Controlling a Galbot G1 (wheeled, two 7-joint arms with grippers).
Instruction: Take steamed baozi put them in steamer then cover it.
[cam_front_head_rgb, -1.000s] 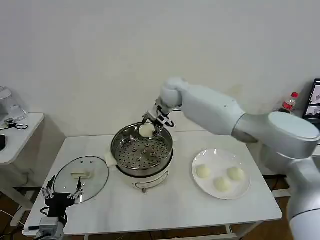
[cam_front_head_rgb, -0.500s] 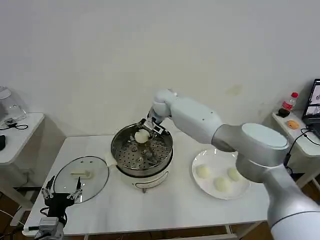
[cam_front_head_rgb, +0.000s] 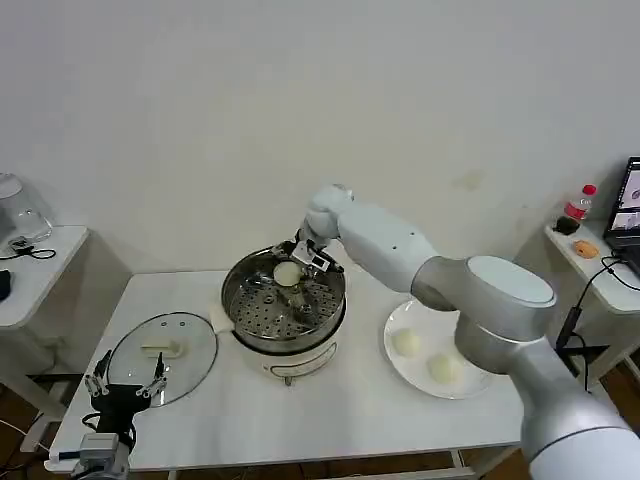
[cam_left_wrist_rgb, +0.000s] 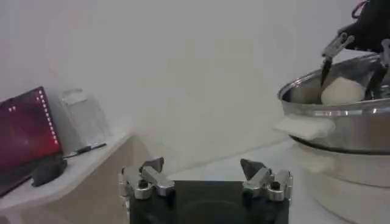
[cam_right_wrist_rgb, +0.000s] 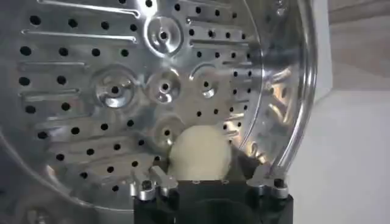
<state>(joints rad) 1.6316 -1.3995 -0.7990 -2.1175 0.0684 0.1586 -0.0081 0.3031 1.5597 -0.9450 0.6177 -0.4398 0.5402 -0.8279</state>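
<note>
Head view: one baozi (cam_front_head_rgb: 286, 272) sits at the far side of the steamer (cam_front_head_rgb: 284, 330), loose between the open fingers of the right pincer (cam_front_head_rgb: 290, 268), which reaches in over the far rim. Right of the steamer, more baozi (cam_front_head_rgb: 406, 343) lie on a white plate (cam_front_head_rgb: 398, 366). Left of it the cover (cam_front_head_rgb: 162, 356) rests flat on the worktop (cam_front_head_rgb: 340, 415), with the left pincer (cam_front_head_rgb: 125, 388) hanging fingers apart over its near edge.

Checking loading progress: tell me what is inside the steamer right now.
Inside the steamer, one baozi sits near the far wall, between the right gripper's open fingers. The rest of the perforated floor shows bare. The spot under the baozi and gripper is hidden.
</note>
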